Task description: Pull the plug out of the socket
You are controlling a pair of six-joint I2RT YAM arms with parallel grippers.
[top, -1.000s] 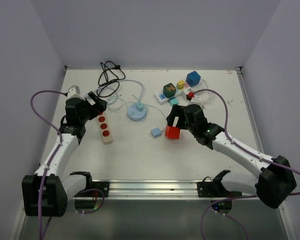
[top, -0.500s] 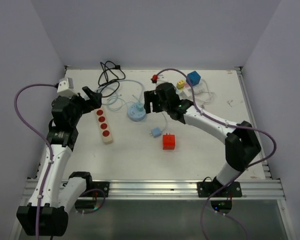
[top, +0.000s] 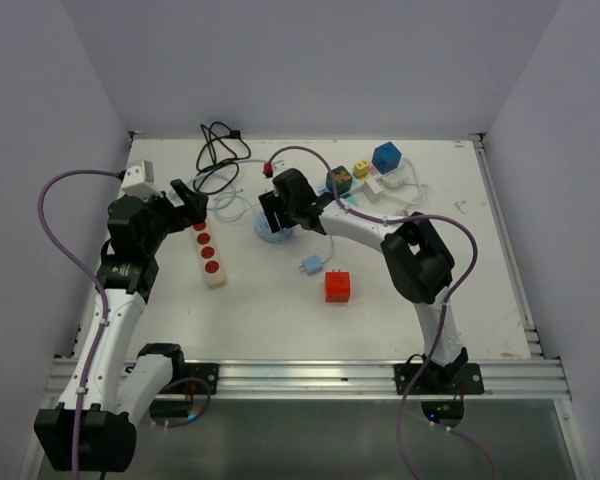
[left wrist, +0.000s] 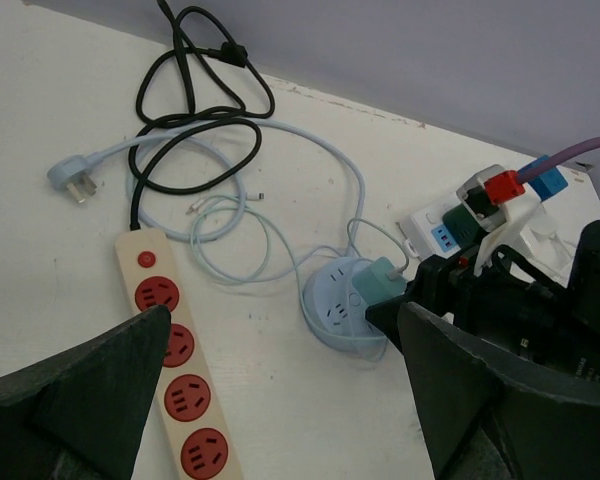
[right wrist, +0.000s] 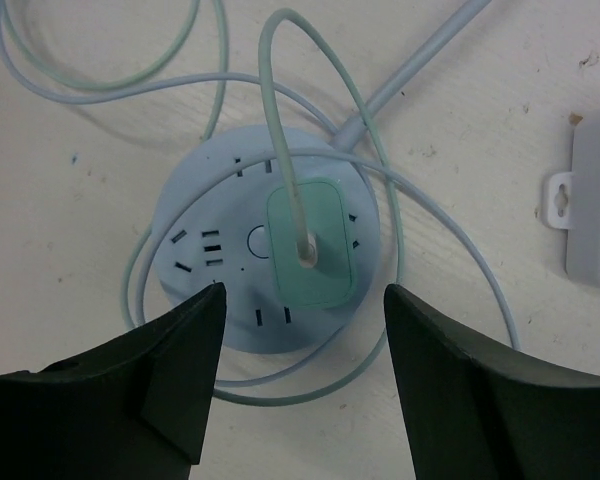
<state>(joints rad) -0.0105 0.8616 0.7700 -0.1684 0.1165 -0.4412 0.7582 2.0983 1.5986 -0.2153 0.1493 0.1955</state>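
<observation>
A round light-blue socket [top: 273, 228] lies at the back middle of the table, with a mint-green plug [right wrist: 310, 243] seated in it, cord rising from its top. My right gripper [top: 278, 212] hovers right over the socket, open; in the right wrist view its gripper [right wrist: 300, 300] has a finger on each side of the plug. My left gripper [top: 192, 203] is open and empty above the left side; its view shows the socket [left wrist: 335, 305] and plug [left wrist: 380, 281] ahead between the fingers.
A beige power strip with red outlets [top: 209, 252] lies under the left gripper. A black cable [top: 218, 150] and pale-blue cords coil behind. A red cube [top: 339, 285], a small blue plug [top: 310, 265] and a white strip with coloured adapters [top: 365, 185] lie right.
My right arm has swung from the red cube left and back to above the round socket. My left arm has lifted and shifted slightly; its gripper stays open.
</observation>
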